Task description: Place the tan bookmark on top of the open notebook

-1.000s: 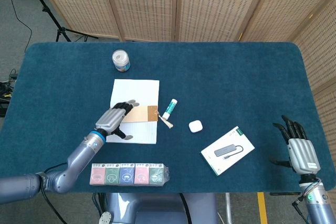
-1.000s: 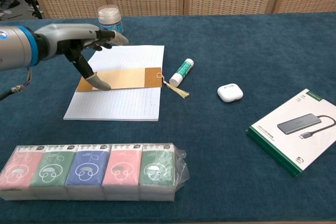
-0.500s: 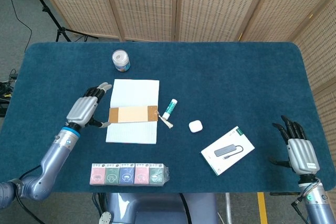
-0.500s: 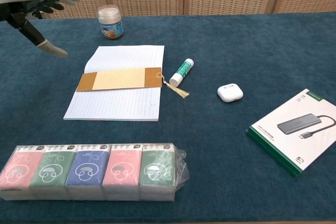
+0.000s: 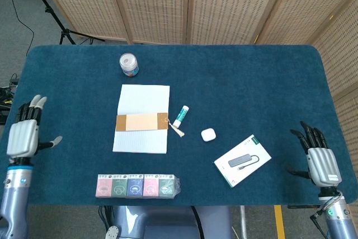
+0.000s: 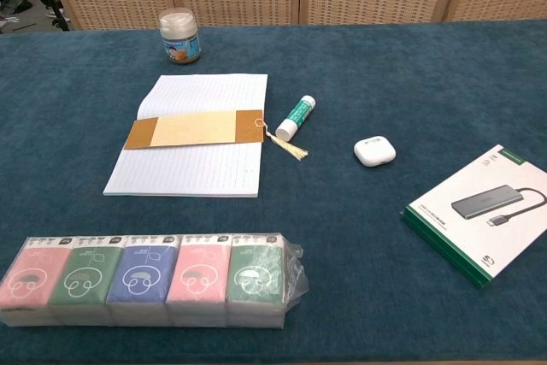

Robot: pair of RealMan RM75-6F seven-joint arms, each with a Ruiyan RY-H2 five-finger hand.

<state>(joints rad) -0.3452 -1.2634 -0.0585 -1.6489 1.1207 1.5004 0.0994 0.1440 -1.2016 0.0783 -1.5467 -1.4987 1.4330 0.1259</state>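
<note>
The tan bookmark (image 5: 141, 122) (image 6: 194, 129) lies flat across the open notebook (image 5: 142, 100) (image 6: 205, 93), its tassel hanging off the page's right edge onto the cloth. My left hand (image 5: 23, 134) hovers at the table's left edge, far from the notebook, fingers spread and holding nothing. At the front right corner my right hand (image 5: 321, 160) is likewise spread and empty. Neither hand appears in the chest view.
A glue stick (image 5: 180, 116) lies just right of the notebook, with a white earbud case (image 5: 208, 134) beyond it. A boxed USB hub (image 5: 243, 160) sits front right. A tissue multipack (image 5: 137, 185) lines the front edge. A small jar (image 5: 129, 64) stands behind the notebook.
My left hand has let go of the bookmark and drawn back left to the table's edge, leaving the chest view. The bookmark stays on the notebook. The right hand has not moved.
</note>
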